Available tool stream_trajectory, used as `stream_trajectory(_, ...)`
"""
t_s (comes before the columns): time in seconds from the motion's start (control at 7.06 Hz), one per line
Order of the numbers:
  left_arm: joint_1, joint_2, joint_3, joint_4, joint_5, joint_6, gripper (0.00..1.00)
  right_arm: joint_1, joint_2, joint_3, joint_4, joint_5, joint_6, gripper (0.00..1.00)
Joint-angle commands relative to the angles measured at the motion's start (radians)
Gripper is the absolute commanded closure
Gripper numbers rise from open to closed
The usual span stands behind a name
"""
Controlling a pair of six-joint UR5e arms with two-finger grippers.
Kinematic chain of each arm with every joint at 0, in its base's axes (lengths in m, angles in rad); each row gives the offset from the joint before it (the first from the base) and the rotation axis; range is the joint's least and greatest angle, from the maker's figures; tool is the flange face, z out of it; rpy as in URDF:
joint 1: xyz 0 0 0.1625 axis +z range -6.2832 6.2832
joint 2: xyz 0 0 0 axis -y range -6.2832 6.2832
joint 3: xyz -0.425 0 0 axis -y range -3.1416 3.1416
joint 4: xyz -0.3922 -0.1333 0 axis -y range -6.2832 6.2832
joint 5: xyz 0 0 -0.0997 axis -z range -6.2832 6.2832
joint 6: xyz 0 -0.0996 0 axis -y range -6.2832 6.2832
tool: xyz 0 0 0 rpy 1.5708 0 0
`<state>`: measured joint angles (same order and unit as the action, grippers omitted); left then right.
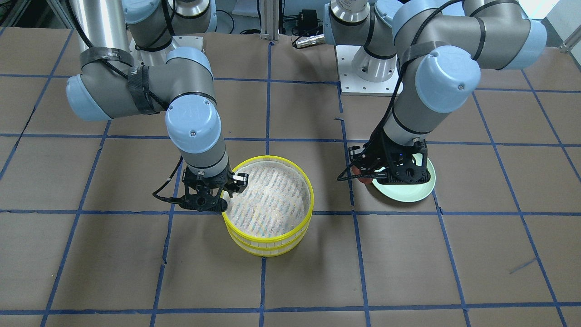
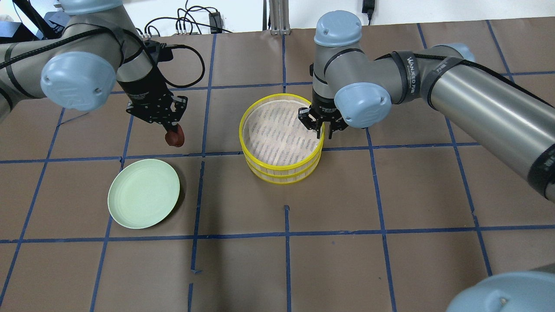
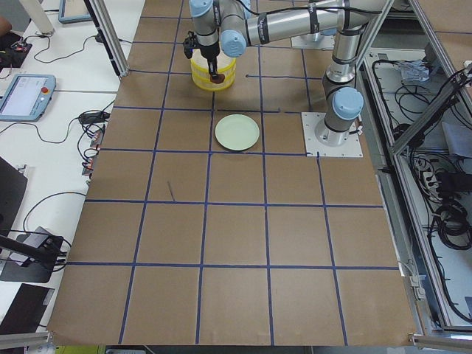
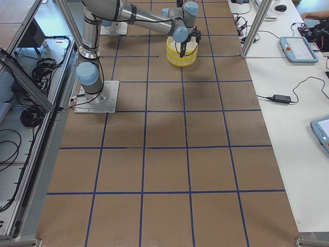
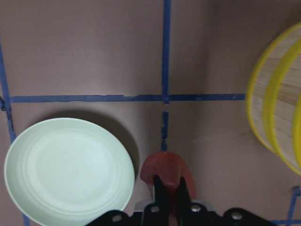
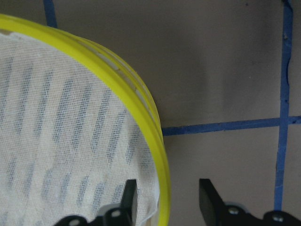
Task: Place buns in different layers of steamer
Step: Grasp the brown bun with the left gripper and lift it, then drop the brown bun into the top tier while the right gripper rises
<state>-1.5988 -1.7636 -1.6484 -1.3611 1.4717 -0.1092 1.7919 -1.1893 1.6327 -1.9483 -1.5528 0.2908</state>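
As front camera is showing: left gripper [image 1: 368, 174] is covering part of the smooth green plate [image 1: 413, 193].
Overhead: it is pinching the oval reddish-brown bun [image 2: 174, 137] above taped brown paper [image 2: 243, 268].
Right wrist: right gripper [image 6: 168, 188] is gaping astride the yellow rim of the stacked steamer layers [image 6: 101, 56].

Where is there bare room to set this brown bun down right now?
The top steamer tray has a bare liner, crowded only at the rim where the open right gripper straddles it. The green plate is empty, and the table between plate and steamer is bare. The left gripper holds the brown bun.
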Motion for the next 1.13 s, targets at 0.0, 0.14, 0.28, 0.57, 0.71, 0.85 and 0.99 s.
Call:
stream_trajectory(0.0,-0.047,-0.014,-0.001,0.113,-0.181,-0.223,0.98,-0.084,-0.062,-0.039,0.064,0.000,-0.092,0.06)
stream_trajectory(0.14,-0.070,-0.023,-0.001,0.160,-0.238,-0.347,0.98,-0.142,-0.152,-0.059,0.183,0.013,-0.155,0.06)
stream_trajectory(0.28,-0.117,-0.046,-0.001,0.218,-0.243,-0.415,0.98,-0.190,-0.236,-0.079,0.300,0.019,-0.236,0.06)
stream_trajectory(0.57,-0.197,-0.135,-0.004,0.388,-0.229,-0.574,0.37,-0.219,-0.349,-0.164,0.467,0.010,-0.260,0.01)
stream_trajectory(0.71,-0.204,-0.146,-0.014,0.436,-0.225,-0.581,0.23,-0.226,-0.365,-0.184,0.501,0.005,-0.291,0.00)
stream_trajectory(0.85,-0.204,-0.146,-0.014,0.438,-0.225,-0.580,0.17,-0.221,-0.386,-0.185,0.499,0.008,-0.306,0.00)
stream_trajectory(0.99,-0.202,-0.148,-0.014,0.439,-0.223,-0.573,0.11,-0.221,-0.385,-0.172,0.505,0.002,-0.309,0.00)
